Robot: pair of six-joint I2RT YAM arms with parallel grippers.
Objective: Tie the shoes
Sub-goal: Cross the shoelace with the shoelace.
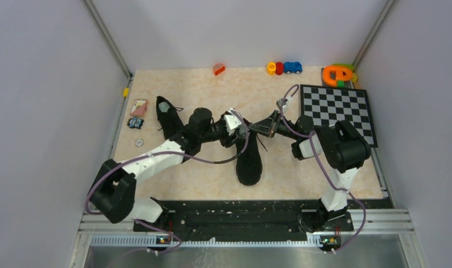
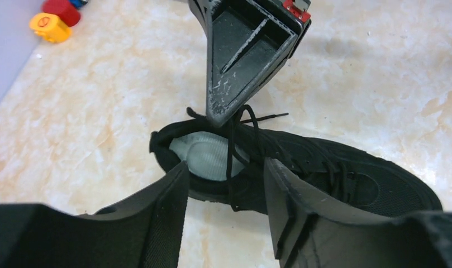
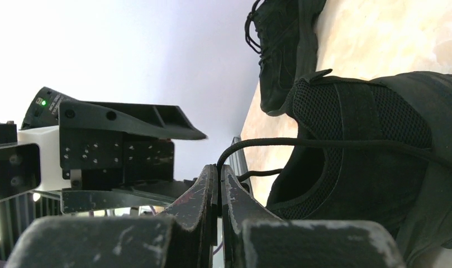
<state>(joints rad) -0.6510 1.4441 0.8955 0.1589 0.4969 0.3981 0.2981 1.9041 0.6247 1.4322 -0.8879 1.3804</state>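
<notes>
Two black lace-up shoes are on the table: one (image 1: 249,159) in the middle with its toe toward me, the other (image 1: 167,115) at the left. My right gripper (image 3: 219,170) is shut on a thin black lace (image 3: 324,143) of the middle shoe (image 3: 374,167) and holds it slack above the heel opening. In the left wrist view that lace (image 2: 229,162) hangs from the right gripper's tip (image 2: 226,111) down between my left gripper's (image 2: 226,170) open fingers (image 2: 165,209), touching neither. The pale insole (image 2: 207,153) shows. Both grippers (image 1: 240,131) (image 1: 256,129) meet over the shoe's heel.
A black-and-white checkerboard (image 1: 338,109) lies at the back right, with an orange toy (image 1: 336,74) behind it. Small toy cars (image 1: 285,68) and a red piece (image 1: 218,69) sit along the back edge. A card (image 1: 138,106) and small bits (image 1: 136,123) lie at the left.
</notes>
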